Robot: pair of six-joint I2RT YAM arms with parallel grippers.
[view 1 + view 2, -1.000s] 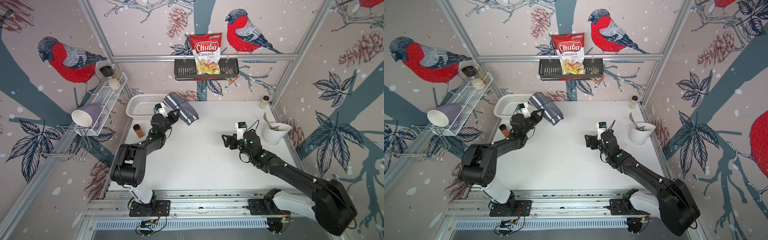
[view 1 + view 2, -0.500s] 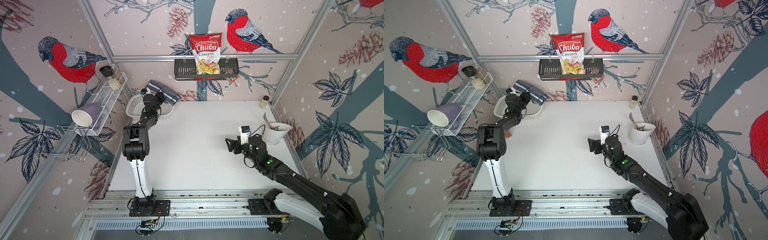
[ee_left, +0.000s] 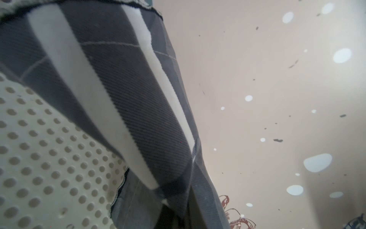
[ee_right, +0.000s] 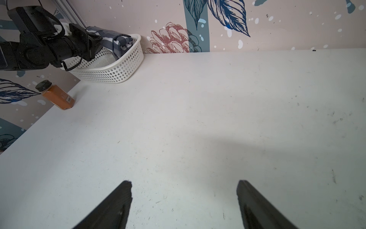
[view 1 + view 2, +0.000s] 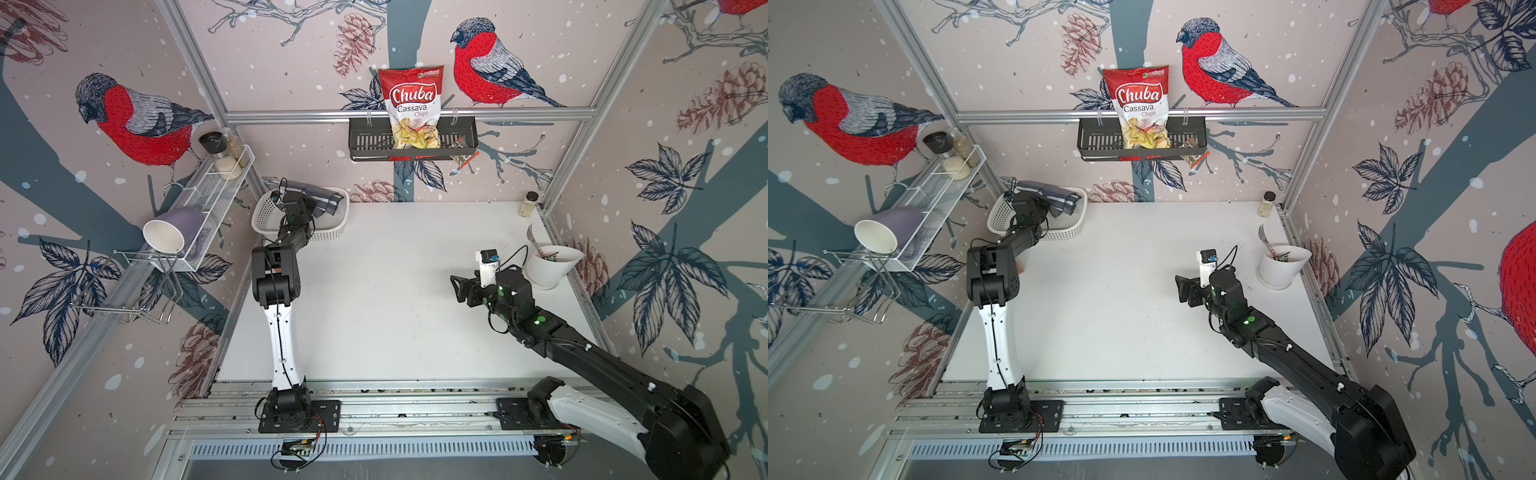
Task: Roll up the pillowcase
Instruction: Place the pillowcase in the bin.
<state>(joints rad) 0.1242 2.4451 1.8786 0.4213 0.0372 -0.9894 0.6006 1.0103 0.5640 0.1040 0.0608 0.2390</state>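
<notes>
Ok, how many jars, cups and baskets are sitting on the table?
Jars: 2, the orange jar and the corner jar
Cups: 1, the white cup
Baskets: 1, the white basket
Total: 4

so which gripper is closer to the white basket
Left. The left gripper is over the white basket, shut on the pillowcase there. The right gripper is open above the table, well across from the basket, beside the white cup.
</notes>
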